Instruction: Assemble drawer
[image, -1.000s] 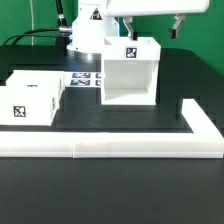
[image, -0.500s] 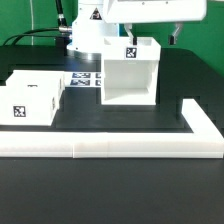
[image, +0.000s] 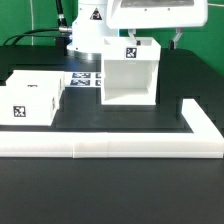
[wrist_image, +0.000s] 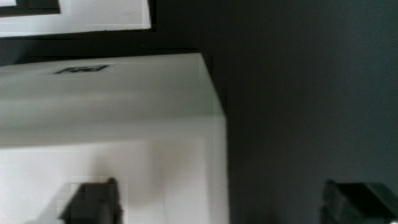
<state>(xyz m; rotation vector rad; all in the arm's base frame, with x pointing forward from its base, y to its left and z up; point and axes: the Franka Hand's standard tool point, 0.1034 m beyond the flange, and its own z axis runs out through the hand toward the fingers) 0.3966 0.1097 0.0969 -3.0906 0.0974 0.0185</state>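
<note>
The tall white drawer shell stands mid-table with its open side toward the exterior camera and a tag on its top. Two white box trays sit close together at the exterior view's left, and the front one shows a tag. My gripper hangs open and empty just above the shell's top right corner. In the wrist view the gripper has one fingertip over the shell's white top and the other over dark table, so the shell's edge lies between them.
The long low white L-shaped rail runs along the front and up the exterior view's right side. The marker board lies flat between the trays and the shell. The robot base stands behind.
My gripper has come down a little above the shell, staying open. Less of its fingers shows in the exterior view. The shell and trays have not moved.
</note>
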